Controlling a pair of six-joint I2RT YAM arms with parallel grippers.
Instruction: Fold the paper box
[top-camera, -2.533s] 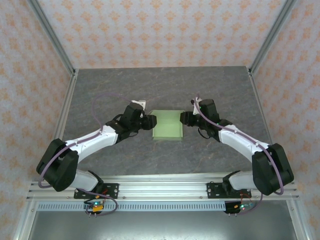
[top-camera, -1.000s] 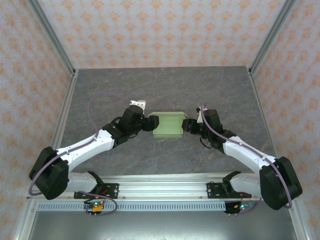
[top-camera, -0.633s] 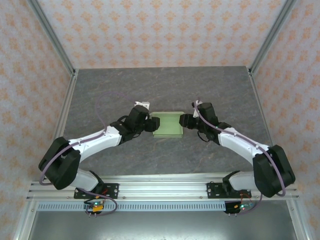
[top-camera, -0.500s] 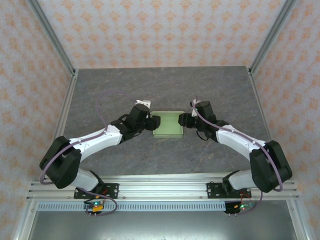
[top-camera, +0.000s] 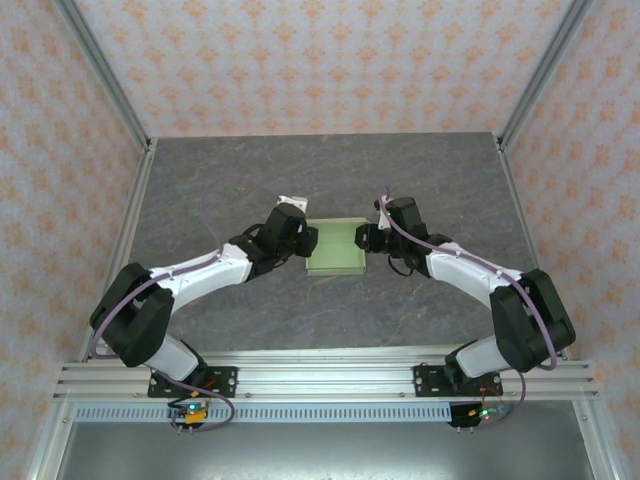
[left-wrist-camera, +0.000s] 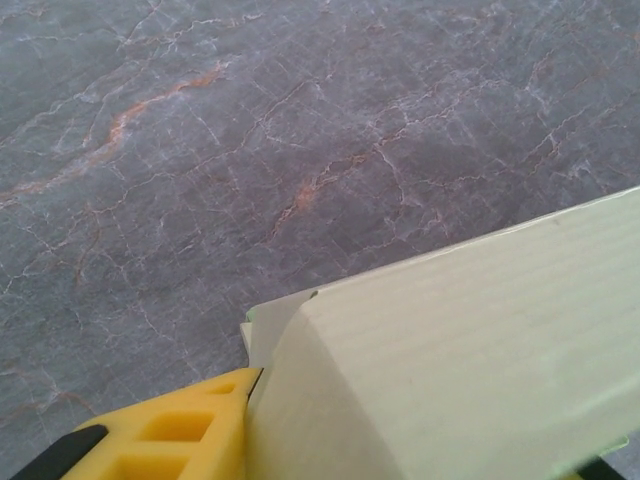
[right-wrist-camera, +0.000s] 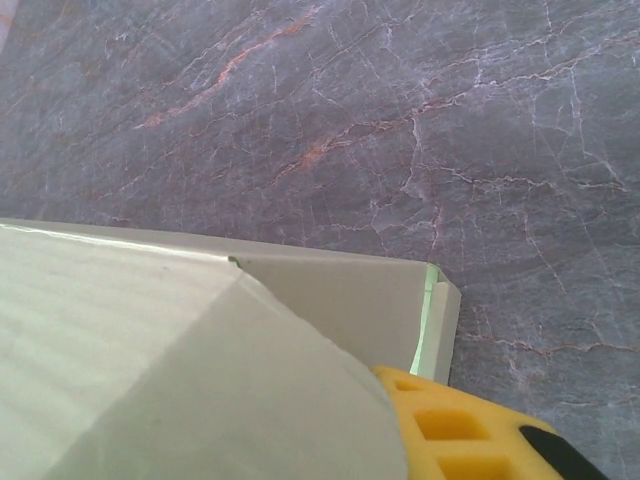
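- The arms have barely moved, and the counter carries the paper box mid-surface, in about the same place as before.
- Left end effector and right end effector touch its ends; clamped or merely pressing, I cannot tell.

No words, numbers, brands or signs can be read in any view. The paper box has plain pale faces, and the walls carry only a repeating orange ornament.
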